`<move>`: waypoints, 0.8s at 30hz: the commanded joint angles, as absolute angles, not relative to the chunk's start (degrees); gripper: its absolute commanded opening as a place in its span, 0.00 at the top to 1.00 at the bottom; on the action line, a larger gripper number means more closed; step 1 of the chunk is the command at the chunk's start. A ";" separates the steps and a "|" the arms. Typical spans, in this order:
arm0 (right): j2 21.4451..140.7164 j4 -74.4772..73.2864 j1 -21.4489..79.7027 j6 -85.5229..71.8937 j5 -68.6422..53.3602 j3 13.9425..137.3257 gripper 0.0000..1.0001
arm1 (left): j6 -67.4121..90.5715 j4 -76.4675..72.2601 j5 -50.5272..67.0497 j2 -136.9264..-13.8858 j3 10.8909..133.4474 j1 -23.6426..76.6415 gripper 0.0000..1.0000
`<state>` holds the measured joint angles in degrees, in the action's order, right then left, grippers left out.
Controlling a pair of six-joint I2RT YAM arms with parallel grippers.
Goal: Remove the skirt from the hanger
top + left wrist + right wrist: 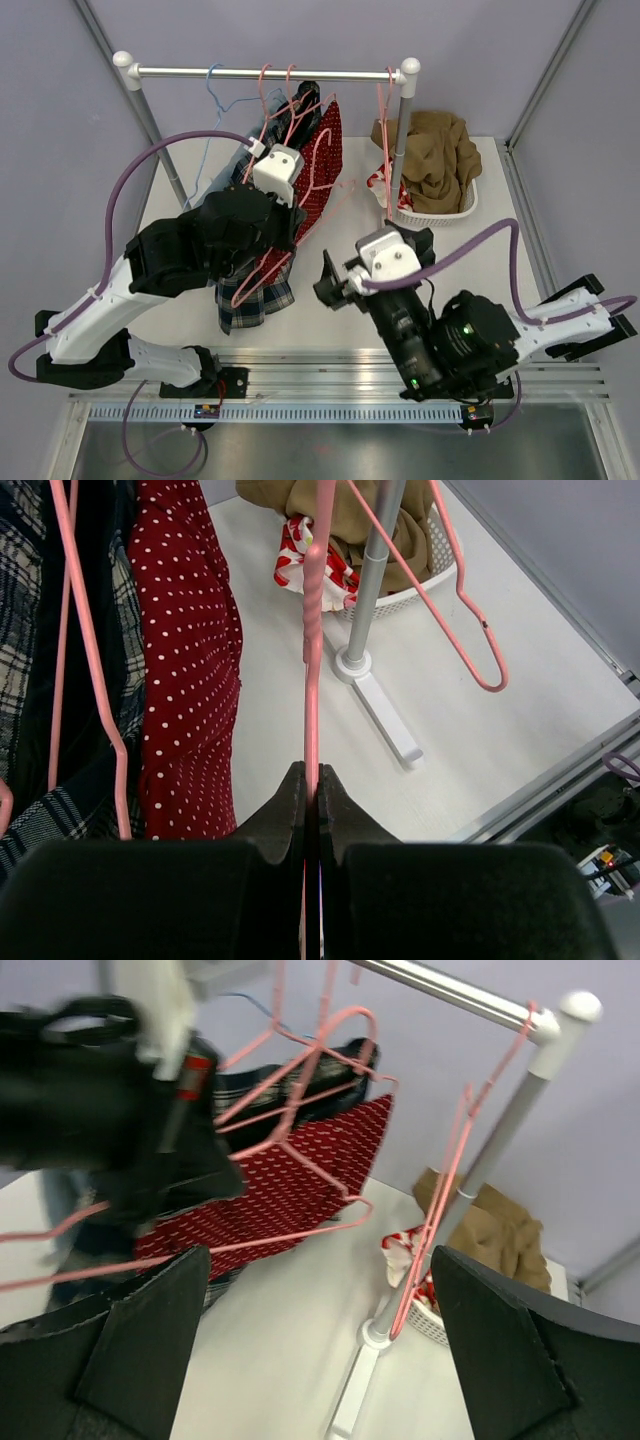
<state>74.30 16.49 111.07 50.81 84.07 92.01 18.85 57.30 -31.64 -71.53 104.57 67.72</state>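
1. Right gripper (pixel 320 1360): fingers spread wide, holding nothing, hovering over the white tabletop (pixel 270 710) short of the rack.
2. Left gripper (pixel 311 780): pressed together on a thin pink wire hanger (pixel 313 680), pinching it below the twisted neck.
3. Red white-dotted fabric skirt (pixel 190 660): hangs just beside the pinched wire, next to a navy plaid garment (pixel 20 600), both under the silver metal rail (pixel 250 72). Cannot tell which garment the pinched hanger carries.
4. Handling, my judgement: the skirt looks soft, light and limp, so it will likely drape and snag on the wire rather than slide off. The wire looks springy and may twist in the pinch. Best hold is the waistband edge near a hanger shoulder, with the free right gripper.
5. Farthest: white plastic basket (pixel 440 213) holding brown cloth (pixel 435 150), beside the rail post.
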 commanded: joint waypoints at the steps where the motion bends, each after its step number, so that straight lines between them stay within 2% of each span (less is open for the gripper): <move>1: 71.11 29.51 100.77 48.51 95.89 85.27 0.01 | 18.11 55.28 -35.15 -71.28 107.05 67.94 1.00; 4: 71.36 40.56 90.75 54.64 96.24 77.01 0.01 | 18.46 55.11 -36.56 -70.67 106.53 67.94 1.00; 7: 74.17 65.66 83.96 72.10 97.73 69.71 0.00 | 18.55 53.80 -39.01 -70.84 106.61 67.94 1.00; 8: 76.09 80.97 83.33 82.69 97.82 67.00 0.00 | 18.28 53.35 -39.63 -70.93 106.87 67.94 1.00; 9: 76.81 85.56 82.62 85.49 97.82 65.93 0.01 | 17.93 52.83 -40.07 -71.28 107.66 68.03 1.00; 17: 78.06 88.68 81.91 76.30 97.91 55.82 0.01 | 10.21 48.96 -42.71 -80.32 119.52 67.68 1.00; 24: 76.37 89.12 87.88 75.49 97.82 49.31 0.01 | 8.70 46.23 -36.75 -89.19 127.70 59.08 1.00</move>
<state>77.34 72.34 85.84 77.03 85.01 50.81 10.72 50.43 -39.03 -86.89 124.53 63.09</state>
